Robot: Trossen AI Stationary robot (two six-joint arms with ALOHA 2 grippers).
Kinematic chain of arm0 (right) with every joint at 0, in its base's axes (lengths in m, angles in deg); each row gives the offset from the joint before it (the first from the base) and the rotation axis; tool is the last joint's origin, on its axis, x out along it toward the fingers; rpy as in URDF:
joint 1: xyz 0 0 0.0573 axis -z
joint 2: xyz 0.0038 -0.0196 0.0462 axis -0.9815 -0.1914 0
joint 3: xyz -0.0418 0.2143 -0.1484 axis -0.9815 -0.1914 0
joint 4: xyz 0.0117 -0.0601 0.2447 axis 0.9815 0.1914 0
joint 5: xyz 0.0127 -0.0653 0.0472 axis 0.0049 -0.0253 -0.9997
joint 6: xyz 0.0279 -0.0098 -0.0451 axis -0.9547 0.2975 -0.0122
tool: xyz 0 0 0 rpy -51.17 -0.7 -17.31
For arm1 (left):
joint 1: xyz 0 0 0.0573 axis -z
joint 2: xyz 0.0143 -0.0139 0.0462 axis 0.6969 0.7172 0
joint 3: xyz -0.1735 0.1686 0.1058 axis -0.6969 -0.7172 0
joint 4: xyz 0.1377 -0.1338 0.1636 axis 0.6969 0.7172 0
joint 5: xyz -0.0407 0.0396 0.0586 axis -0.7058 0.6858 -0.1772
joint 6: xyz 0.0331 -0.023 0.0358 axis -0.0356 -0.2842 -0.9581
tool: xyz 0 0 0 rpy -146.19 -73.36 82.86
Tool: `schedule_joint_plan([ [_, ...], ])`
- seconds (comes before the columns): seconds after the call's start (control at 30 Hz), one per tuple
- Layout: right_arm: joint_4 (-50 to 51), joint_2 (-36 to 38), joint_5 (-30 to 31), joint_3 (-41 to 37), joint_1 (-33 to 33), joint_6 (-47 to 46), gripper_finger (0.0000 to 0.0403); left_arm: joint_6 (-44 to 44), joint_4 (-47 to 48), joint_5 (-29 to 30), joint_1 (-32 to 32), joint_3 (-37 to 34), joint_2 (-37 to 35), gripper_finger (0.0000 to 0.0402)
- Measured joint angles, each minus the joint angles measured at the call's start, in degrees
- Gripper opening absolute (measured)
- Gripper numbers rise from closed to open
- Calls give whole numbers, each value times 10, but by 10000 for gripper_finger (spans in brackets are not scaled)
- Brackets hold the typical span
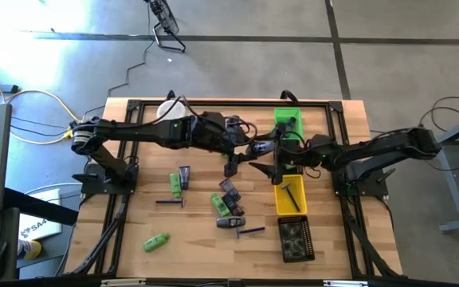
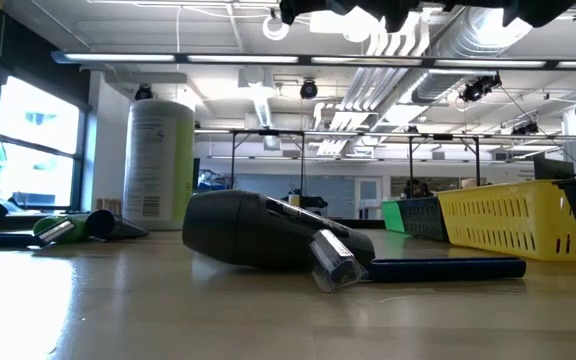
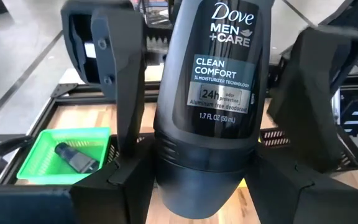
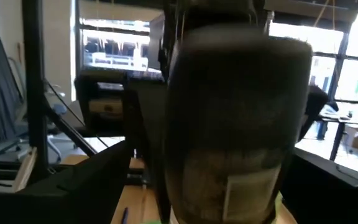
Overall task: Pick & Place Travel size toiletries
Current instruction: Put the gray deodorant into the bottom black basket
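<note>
handoff of a deodorant above the counter

the left end effector (image 3: 197, 186) is clamped on a dark roll-on deodorant (image 3: 213, 93), held in the air over the middle of the counter (image 1: 134, 207) near the green bin (image 1: 287, 121). the right end effector (image 1: 271, 158) sits right against it with fingers spread wide, not gripping. this looks like a pass between arms; next the right fingers would need to close squarely on the body before the left lets go. the deodorant is glossy black with white lettering (rounded, likely slippery). other toiletries (image 1: 228, 206) lie scattered on the counter.
</note>
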Motion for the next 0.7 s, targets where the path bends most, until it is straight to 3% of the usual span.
schedule_joint_plan([
  [0.43, -7, 0, -5, 0, 0, 0, 361, -1, 6, 1, 0, 0, 0, 204],
  [0.7, -9, 0, -4, 0, 0, 9, 299, -1, 6, 1, 0, 0, 0, 204],
])
